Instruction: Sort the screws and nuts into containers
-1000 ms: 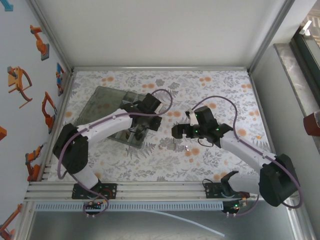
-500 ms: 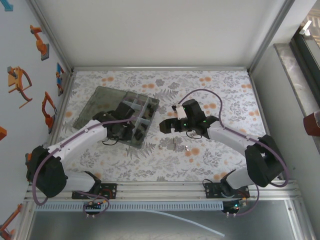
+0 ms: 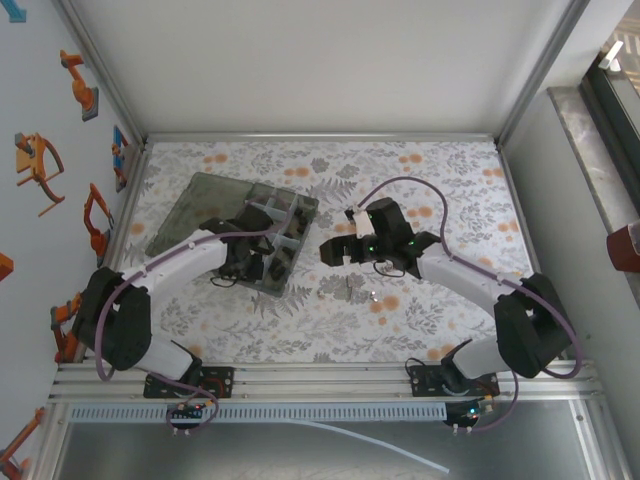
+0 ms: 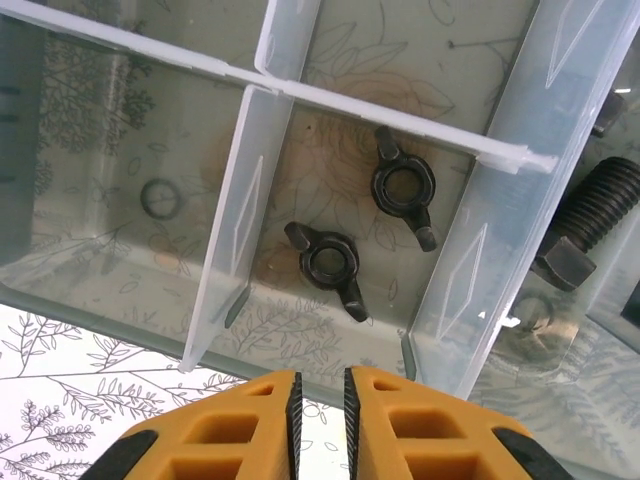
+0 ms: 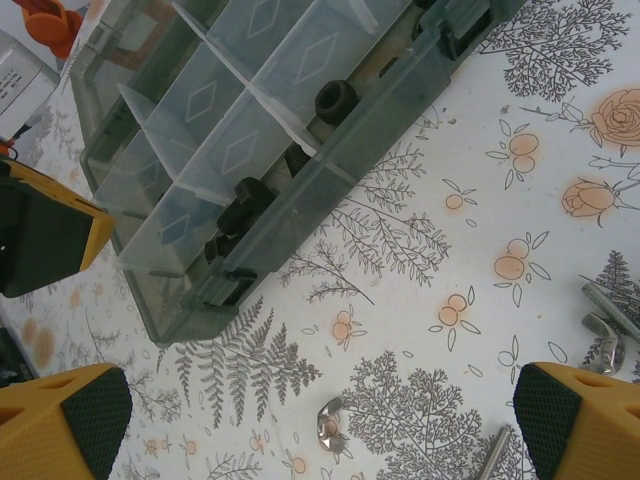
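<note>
At six o'clock in the left wrist view, the left gripper (image 4: 322, 410) is seen barely parted and empty. Two black wing nuts (image 4: 335, 265) lie in the compartment (image 4: 330, 140) beyond, so a drop is judged done. The right gripper (image 5: 322, 410) is held wide above a silvery nut (image 5: 328, 425) on the table (image 5: 420, 300), with the organizer box (image 5: 330, 190) at eleven o'clock; descent and closing are called for.
</note>
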